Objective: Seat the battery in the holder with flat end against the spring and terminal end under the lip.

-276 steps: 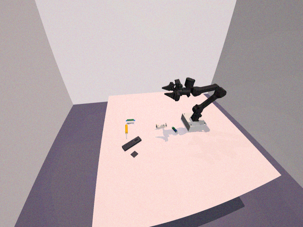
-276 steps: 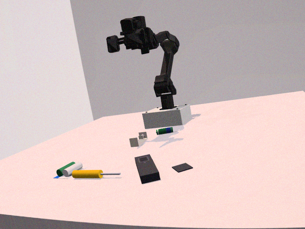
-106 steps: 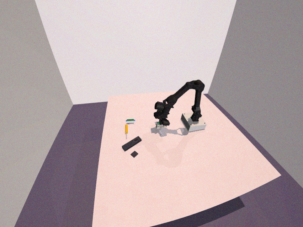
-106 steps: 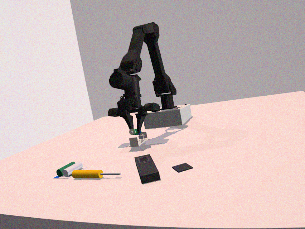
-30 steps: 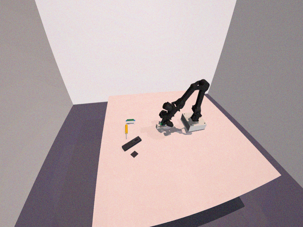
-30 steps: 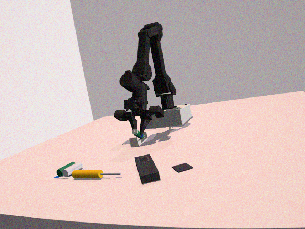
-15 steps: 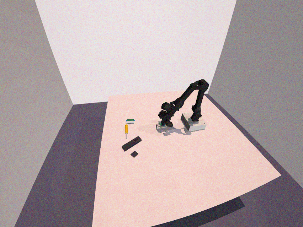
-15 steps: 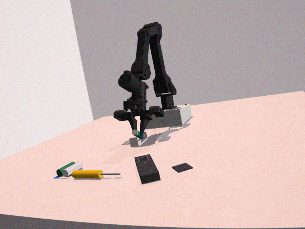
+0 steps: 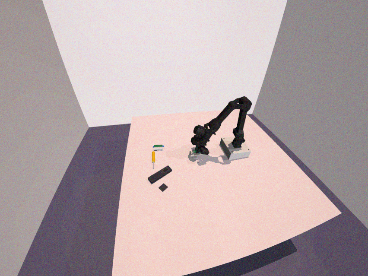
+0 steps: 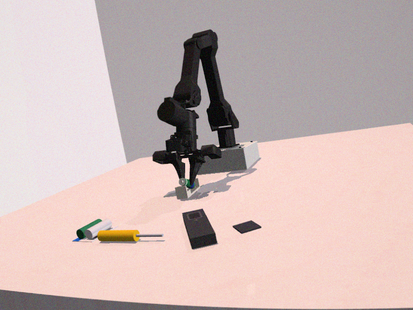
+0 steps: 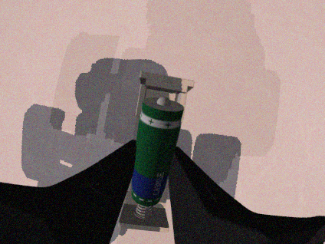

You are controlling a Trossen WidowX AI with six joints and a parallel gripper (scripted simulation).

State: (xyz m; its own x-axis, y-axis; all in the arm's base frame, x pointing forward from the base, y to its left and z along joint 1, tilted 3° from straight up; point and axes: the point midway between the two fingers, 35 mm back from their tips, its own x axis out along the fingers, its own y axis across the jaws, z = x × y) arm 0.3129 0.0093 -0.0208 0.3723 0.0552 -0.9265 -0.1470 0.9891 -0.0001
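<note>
In the top view, the black robot arm point(image 9: 244, 104) point(image 10: 203, 41) stands right of centre. Its gripper point(image 9: 197, 152) point(image 10: 186, 182) point(image 11: 154, 149) is down at the grey battery holder point(image 9: 193, 155) point(image 10: 181, 192) point(image 11: 167, 82); the battery is too small to make out well. At left of centre lie a green and a white cylinder point(image 9: 158, 148) point(image 10: 99, 228), a yellow-handled screwdriver point(image 9: 153, 157) point(image 10: 118, 236), a dark remote point(image 9: 160, 174) point(image 10: 199, 229) and a small dark cover point(image 9: 163, 187) point(image 10: 246, 226).

In the exterior view, the green battery point(image 10: 185, 182) point(image 11: 157, 148) is tilted over the holder near mid-frame, terminal end raised, between the fingertips. The cylinders and screwdriver are at lower left, the remote at lower centre, the cover to its right.

In the wrist view, the gripper is mostly closed, its fingers gripping the battery's sides at lower centre. The flat end meets the spring point(image 11: 141, 211) at the bottom; the terminal end points up the frame, short of the holder's lipped end.
</note>
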